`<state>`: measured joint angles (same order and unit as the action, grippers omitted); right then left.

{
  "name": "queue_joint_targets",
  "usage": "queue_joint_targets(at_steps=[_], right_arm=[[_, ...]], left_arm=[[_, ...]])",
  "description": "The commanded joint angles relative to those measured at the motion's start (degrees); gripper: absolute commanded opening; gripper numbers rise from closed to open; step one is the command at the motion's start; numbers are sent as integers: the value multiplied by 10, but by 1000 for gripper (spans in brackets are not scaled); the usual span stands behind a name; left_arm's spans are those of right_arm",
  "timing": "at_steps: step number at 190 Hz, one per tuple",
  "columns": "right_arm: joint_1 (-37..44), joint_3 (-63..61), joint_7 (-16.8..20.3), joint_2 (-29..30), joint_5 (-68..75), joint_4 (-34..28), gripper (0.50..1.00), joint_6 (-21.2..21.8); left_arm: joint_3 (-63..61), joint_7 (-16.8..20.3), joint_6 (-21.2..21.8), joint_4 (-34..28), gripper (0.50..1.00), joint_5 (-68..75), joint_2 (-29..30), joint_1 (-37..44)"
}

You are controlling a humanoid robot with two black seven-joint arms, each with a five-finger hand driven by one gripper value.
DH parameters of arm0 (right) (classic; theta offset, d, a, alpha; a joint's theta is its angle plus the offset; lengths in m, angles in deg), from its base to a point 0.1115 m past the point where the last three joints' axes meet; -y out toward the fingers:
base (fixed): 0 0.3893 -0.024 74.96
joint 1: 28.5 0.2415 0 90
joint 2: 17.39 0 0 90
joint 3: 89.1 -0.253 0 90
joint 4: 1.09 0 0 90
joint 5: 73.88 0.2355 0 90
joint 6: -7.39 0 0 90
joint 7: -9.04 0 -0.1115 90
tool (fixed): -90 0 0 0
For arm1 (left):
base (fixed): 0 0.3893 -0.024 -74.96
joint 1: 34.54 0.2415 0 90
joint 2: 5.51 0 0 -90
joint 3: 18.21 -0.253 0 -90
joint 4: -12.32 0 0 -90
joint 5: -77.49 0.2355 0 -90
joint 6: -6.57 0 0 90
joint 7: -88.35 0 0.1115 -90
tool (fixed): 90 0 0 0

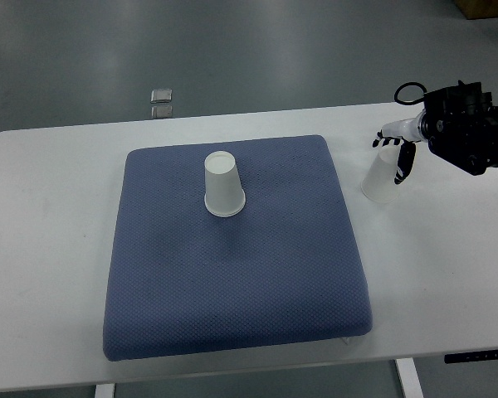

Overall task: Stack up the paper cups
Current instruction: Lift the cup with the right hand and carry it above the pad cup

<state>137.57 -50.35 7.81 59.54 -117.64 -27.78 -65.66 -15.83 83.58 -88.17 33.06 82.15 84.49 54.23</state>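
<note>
While its arm comes in from the picture's right edge, the right robot hand [396,149] has its open fingers around a paper cup [380,177] near the closed end, not yet gripping it. That cup stands with the open mouth down, just off the blue cushion's right edge and on the white table [448,274]. A second paper cup [223,185] stands upside down on the cushion's upper middle part, mouth down on the fabric and base up, long axis upright, well apart from the first cup. The cushion lies in the middle of the table. Beyond the table's far edge is a grey floor with two small metal plates [161,102].
</note>
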Motion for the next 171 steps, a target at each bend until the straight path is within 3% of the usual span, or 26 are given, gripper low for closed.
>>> queue_joint_targets(at_steps=[1, 40, 75, 105, 160, 170, 171], right_arm=[[-4, 0, 0, 1, 0, 3, 850, -2], [-9, 0, 0, 1, 0, 9, 789, -3], [-13, 0, -1, 1, 0, 9, 693, -6], [14, 1, -2, -4, 2, 2, 686, 8], [185, 2, -11, -63, -1, -36, 686, 149], [185, 2, -11, -63, -1, -36, 686, 149], [226, 2, -12, -80, -2, -59, 686, 169]], left_arm=[[0, 0, 0, -1, 1000, 0, 0, 0], [0, -1, 0, -1, 1000, 0, 0, 0], [0, -1, 0, -1, 1000, 0, 0, 0], [-1, 0, 0, -1, 1000, 0, 0, 0], [-2, -1, 0, 1, 1000, 0, 0, 0], [-2, -1, 0, 1, 1000, 0, 0, 0], [-2, -1, 0, 1, 1000, 0, 0, -1]])
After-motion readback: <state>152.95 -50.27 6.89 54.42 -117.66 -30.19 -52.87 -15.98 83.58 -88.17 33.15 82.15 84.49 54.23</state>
